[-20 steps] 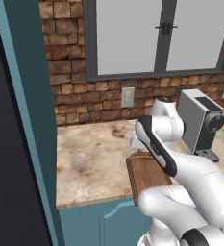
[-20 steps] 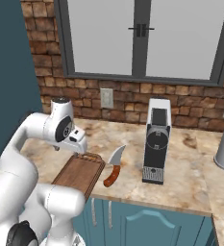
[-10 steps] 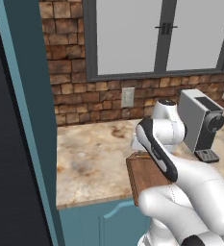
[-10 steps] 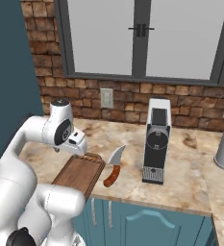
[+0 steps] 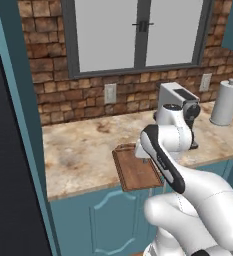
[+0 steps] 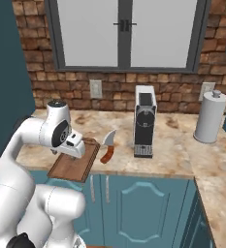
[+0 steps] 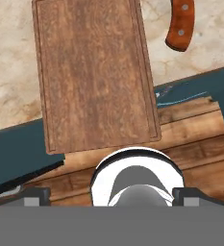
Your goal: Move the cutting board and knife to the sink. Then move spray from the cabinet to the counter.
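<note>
Dark fingertips of the gripper (image 7: 111, 194) barely show at the bottom corners of the hand view, set wide apart with nothing between them. Just ahead of them lies the cutting board (image 7: 94, 72), its near short end jutting past the counter (image 7: 10, 72) edge over the teal cupboard fronts (image 6: 148, 203). Beyond and to one side of the board, apart from it, lies the knife (image 6: 107, 146) on the stone. Farther off stand a coffee machine (image 6: 145, 121) and a paper towel roll (image 6: 210, 117), before the brick wall (image 6: 41, 92).
</note>
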{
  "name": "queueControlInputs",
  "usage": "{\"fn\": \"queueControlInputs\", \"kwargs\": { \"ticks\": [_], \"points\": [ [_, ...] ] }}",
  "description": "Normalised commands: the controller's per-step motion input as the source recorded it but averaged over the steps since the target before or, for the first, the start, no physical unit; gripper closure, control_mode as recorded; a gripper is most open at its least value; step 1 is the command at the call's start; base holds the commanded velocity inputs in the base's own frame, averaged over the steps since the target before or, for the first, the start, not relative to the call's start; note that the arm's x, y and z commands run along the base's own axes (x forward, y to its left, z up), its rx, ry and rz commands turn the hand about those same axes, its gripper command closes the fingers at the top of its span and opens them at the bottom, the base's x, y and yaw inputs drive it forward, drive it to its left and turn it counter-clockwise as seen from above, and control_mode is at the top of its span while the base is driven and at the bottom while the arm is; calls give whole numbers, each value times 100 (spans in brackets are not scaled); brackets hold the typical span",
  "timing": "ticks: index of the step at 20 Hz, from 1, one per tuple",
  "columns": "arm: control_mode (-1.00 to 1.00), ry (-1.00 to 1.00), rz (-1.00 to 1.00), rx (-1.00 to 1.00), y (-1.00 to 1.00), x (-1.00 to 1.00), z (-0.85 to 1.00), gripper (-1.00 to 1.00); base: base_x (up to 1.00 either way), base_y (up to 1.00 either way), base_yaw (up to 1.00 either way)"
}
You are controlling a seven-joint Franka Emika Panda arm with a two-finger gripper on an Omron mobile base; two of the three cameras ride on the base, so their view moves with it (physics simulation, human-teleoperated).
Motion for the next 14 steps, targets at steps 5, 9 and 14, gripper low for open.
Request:
{"fn": "queueControlInputs", "kwargs": {
  "ticks": [5,9,14],
  "points": [
    [100,0,0,0,0,0,0,-100,-18,38,-43],
    [100,0,0,0,0,0,0,-100,-6,43,-43],
    [100,0,0,0,0,0,0,-100,-11,33,-28]
  ]
}}
